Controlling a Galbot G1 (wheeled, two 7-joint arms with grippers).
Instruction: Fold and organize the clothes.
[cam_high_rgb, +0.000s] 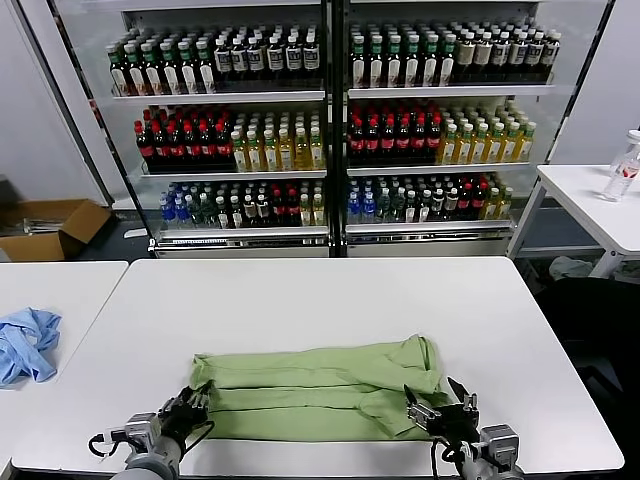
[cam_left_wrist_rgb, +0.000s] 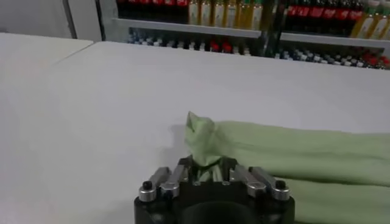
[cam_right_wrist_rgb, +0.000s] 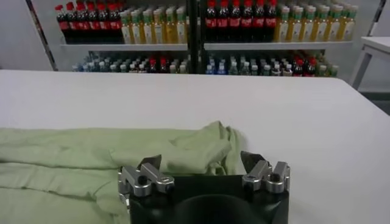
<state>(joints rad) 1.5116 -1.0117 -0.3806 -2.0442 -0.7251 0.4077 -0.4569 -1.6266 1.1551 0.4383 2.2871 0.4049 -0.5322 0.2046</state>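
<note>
The shirt (cam_high_rgb: 320, 388) lies on the near part of the white table (cam_high_rgb: 330, 300), folded into a long narrow band. Its long axis runs across the table from the robot's left to its right, parallel to the near edge. The left end is blunt and bunched, while the right end spreads a little and reaches farther from the robot, with a loose flap pointing toward the drinks shelf (cam_high_rgb: 330, 120). Several lengthwise folds run along the band. The left gripper (cam_high_rgb: 192, 406) is at the left end of the shirt, low over the table near the front edge. In the left wrist view its jaws are drawn close together around a raised tuft of the green cloth (cam_left_wrist_rgb: 204, 143), so it seems to pinch this end, though the contact itself is partly hidden by the gripper body. The right gripper (cam_high_rgb: 440, 402) is at the right end of the shirt. In the right wrist view its fingers (cam_right_wrist_rgb: 251, 161) stand wide apart with the cloth's edge (cam_right_wrist_rgb: 201, 146) lying just beyond them, and they hold nothing. On the neighbouring table at the robot's left lies a blue garment (cam_high_rgb: 25, 343), well apart from the shirt.
</note>
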